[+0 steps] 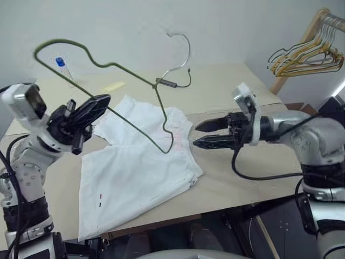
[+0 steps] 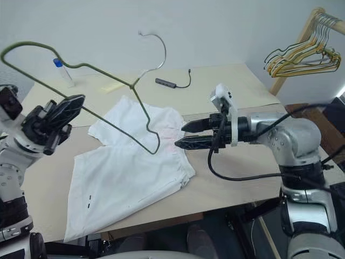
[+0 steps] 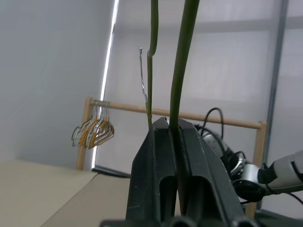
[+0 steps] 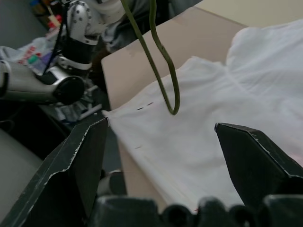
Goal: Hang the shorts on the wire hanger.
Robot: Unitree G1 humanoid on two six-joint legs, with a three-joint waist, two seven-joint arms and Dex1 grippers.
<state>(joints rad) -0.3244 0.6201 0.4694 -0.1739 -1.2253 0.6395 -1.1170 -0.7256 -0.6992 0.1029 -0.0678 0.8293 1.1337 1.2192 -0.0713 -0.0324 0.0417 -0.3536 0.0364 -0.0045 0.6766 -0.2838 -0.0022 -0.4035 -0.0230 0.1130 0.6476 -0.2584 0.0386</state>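
Observation:
The white shorts (image 1: 135, 167) lie spread flat on the table, waistband towards my right arm. My left gripper (image 1: 99, 102) is shut on the lower bar of the thin olive wire hanger (image 1: 135, 73) and holds it tilted in the air above the shorts, hook pointing up and back. In the left wrist view the hanger's wire (image 3: 182, 71) runs up out of the closed fingers (image 3: 156, 156). My right gripper (image 1: 195, 135) is open beside the waistband, holding nothing. In the right wrist view the hanger's bent corner (image 4: 174, 106) dangles over the shorts (image 4: 227, 123) ahead of the open jaws.
A wooden rack with a bunch of yellowish and dark hangers (image 1: 307, 56) stands at the back right. On the beige table (image 1: 242, 178) behind the shorts lie a small dark adapter with a cable (image 1: 170, 83), a yellow note (image 1: 114, 86) and a blue-capped tube (image 1: 60, 63).

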